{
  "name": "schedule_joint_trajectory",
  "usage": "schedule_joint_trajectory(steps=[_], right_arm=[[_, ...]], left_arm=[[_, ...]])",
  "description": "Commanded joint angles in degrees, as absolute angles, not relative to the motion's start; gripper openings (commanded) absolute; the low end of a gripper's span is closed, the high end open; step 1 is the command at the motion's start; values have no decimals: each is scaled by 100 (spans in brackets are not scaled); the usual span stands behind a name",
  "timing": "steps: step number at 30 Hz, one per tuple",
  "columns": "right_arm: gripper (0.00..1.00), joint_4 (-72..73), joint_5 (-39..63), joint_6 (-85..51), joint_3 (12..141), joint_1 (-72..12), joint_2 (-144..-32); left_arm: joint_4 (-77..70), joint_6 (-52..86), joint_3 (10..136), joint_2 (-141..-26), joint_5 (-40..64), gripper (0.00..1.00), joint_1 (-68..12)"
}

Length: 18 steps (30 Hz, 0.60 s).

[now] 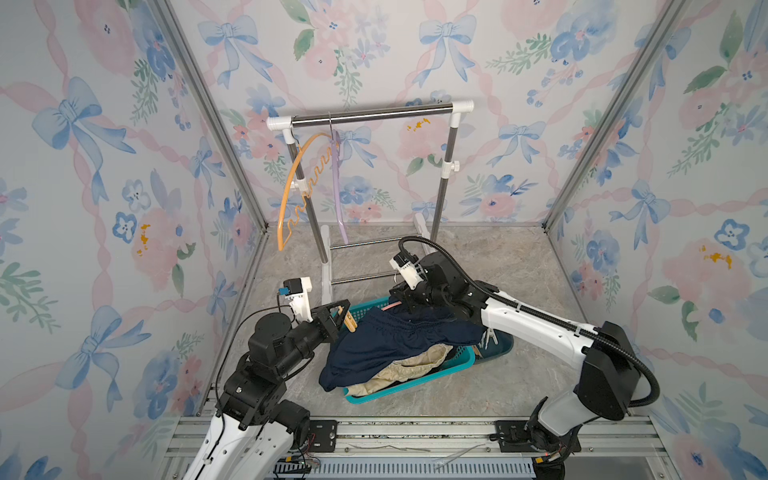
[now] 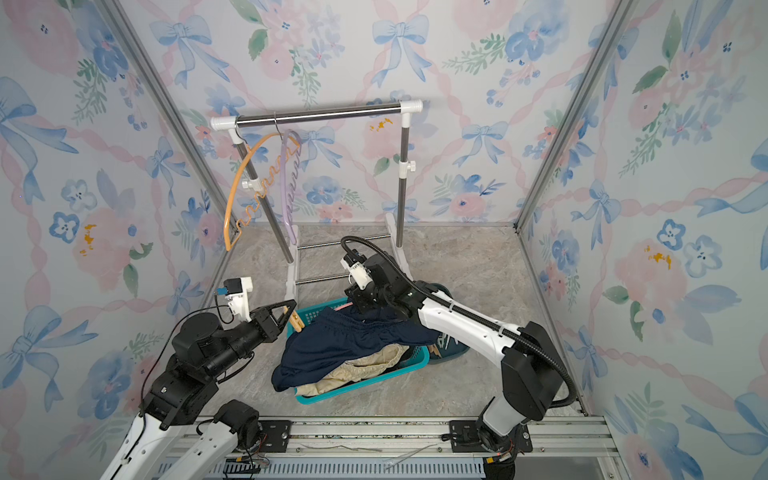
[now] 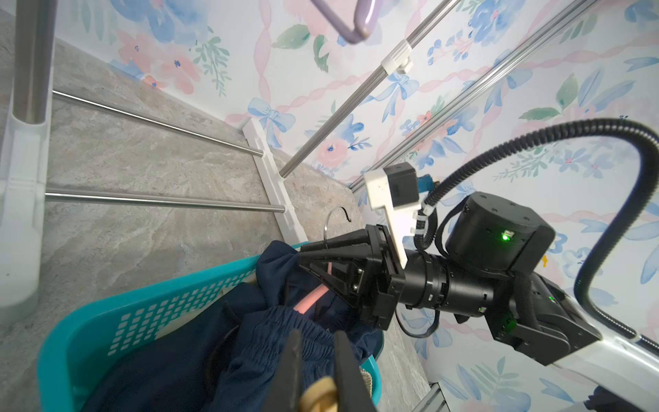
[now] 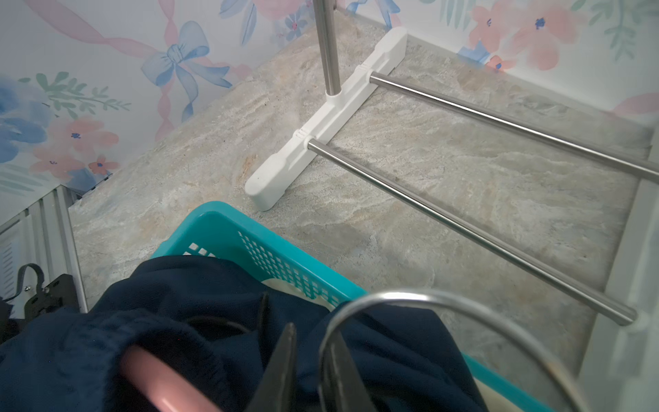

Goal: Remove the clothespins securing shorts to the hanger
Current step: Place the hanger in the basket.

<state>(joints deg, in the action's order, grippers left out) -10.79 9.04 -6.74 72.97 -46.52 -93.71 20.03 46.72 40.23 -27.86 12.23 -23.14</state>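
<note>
Navy shorts point(image 1: 399, 340) lie heaped over cream shorts point(image 1: 411, 365) in a teal basket point(image 1: 415, 384). A pink hanger point(image 3: 313, 299) pokes out of the navy cloth, and its wire hook point(image 4: 410, 298) curves up at the basket's far end. My left gripper point(image 1: 343, 318) hovers at the basket's left far corner, shut on a light orange clothespin point(image 1: 349, 322), which also shows between its fingers in the left wrist view point(image 3: 319, 392). My right gripper point(image 1: 401, 297) sits low over the navy shorts by the hook. Its jaws stand slightly apart, with the wire lying against one finger point(image 4: 342, 360).
A small clothes rack point(image 1: 374, 114) stands behind the basket, carrying a bare orange hanger point(image 1: 291, 191) and a bare purple hanger point(image 1: 338, 187). A dark teal bin point(image 1: 500, 345) holding a white clothespin point(image 1: 490, 336) sits against the basket's right side. Floral walls close in on three sides.
</note>
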Motion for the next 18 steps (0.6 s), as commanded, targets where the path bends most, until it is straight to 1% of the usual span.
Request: schedule_joint_trajectory(steps=[1, 4, 5, 9, 11, 13, 16, 18], right_arm=[[24, -1440, 1052, -813, 7698, -4573, -9876], [35, -1457, 1204, -915, 7849, -4477, -10186], [40, -1429, 1262, -955, 7870, -4441, -10227], [56, -1492, 1289, -972, 7972, -4413, -10160], [60, -1511, 1270, -977, 7973, -4438, -10022], [63, -1506, 1209, -969, 7901, -4481, -9837], [65, -1421, 1160, -997, 7691, -4561, -9515], [66, -1285, 1149, -1079, 7462, -4604, -9068]], left_arm=[[1914, 4693, 3954, -2735, 1346, 0, -2266], [1916, 4702, 3891, -2733, 1297, 0, -2268], [1914, 4696, 3870, -2740, 1279, 0, -2266], [1890, 4625, 3880, -2830, 1176, 0, -2268], [1844, 4597, 3900, -2911, 1171, 0, -2268], [1782, 4597, 3903, -2977, 1178, 0, -2268], [1540, 4675, 3843, -3038, 1225, 0, -2269], [1312, 4753, 3817, -3108, 1304, 0, -2268]])
